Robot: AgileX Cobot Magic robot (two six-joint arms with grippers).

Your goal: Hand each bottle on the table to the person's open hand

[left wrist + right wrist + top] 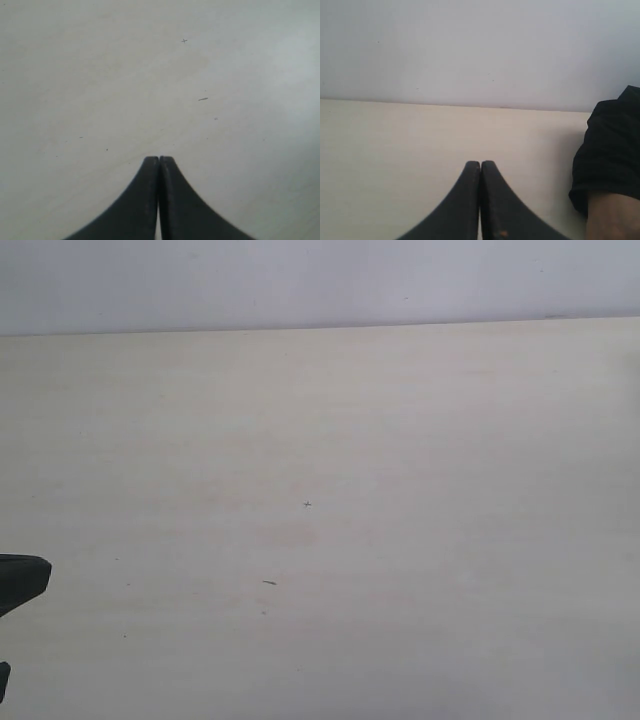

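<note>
Searching comes first: no bottle shows anywhere on the surface (400, 490), so opening is premature. The left end effector (159, 159) and right end effector (480, 163) are closed and empty. A person's sleeved arm (610, 165) shows in the right wrist view, hand unseen.

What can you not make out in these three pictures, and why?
- Person's arm in a black sleeve: right wrist view, cut off by the frame edge; hand unseen.
- Black robot part: exterior view, cut by the left edge; unidentifiable.
- Tiny dark marks on the pale beige tabletop: too small to identify.
- Bottles: in no view.
</note>
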